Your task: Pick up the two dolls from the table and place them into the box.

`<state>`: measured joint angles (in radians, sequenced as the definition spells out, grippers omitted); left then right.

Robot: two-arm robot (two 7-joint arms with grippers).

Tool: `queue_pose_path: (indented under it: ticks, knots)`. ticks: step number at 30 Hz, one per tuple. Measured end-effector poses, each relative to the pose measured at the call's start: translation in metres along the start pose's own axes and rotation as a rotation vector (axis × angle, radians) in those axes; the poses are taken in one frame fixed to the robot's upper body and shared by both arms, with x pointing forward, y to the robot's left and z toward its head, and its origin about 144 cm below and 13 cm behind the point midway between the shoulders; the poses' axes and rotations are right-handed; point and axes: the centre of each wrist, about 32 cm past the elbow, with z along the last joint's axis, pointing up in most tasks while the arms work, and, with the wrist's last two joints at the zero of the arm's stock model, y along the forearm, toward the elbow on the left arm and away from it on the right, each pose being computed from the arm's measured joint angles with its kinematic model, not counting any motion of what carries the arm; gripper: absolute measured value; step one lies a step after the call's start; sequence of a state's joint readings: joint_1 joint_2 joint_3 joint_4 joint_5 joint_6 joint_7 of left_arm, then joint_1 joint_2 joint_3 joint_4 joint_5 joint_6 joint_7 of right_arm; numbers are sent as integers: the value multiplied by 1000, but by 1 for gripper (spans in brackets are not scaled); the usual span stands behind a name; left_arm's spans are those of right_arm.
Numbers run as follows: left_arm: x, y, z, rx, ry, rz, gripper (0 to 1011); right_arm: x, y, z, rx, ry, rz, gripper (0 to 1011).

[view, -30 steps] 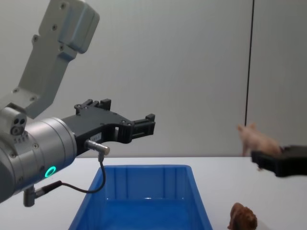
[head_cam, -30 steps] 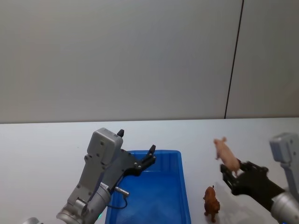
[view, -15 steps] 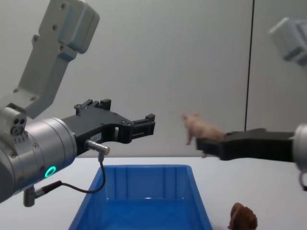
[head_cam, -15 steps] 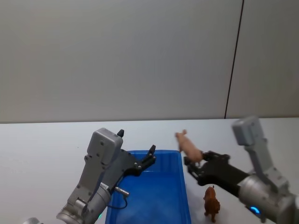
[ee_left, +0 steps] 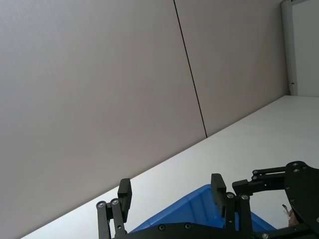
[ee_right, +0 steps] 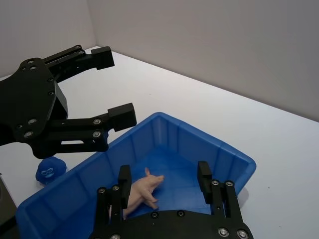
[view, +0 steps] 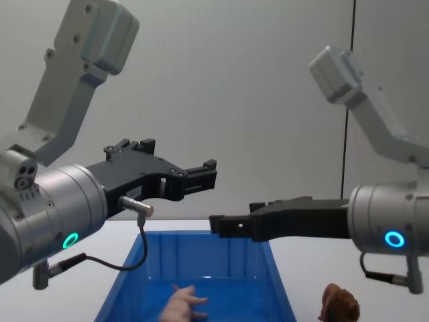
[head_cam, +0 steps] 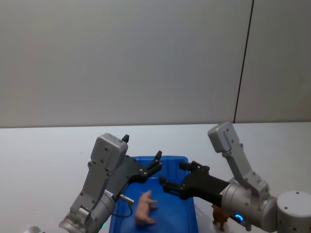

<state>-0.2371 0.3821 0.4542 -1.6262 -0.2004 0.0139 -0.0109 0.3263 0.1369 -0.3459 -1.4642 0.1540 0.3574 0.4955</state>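
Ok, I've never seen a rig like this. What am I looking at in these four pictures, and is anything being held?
This is a two-armed robot, seen from its head, its chest and a camera on each wrist. Both arms reach over a blue box on a white table. The left claw and right claw are open and hold nothing. A pink toy pig lies inside the box. A brown toy lion is on the table beside the box, on the robot's right.
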Motion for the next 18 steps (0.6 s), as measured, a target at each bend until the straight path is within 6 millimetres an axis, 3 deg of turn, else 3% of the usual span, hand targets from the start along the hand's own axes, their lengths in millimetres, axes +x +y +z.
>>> queue_pose_path:
  ticks: [8,18]
  knots:
    - [0,0,0,0,0,0,1003,-2,-1,-3,-2,-6,0,1000]
    - [0,0,0,0,0,0,1003,-5,-26,-14,16,-20,-67,1001]
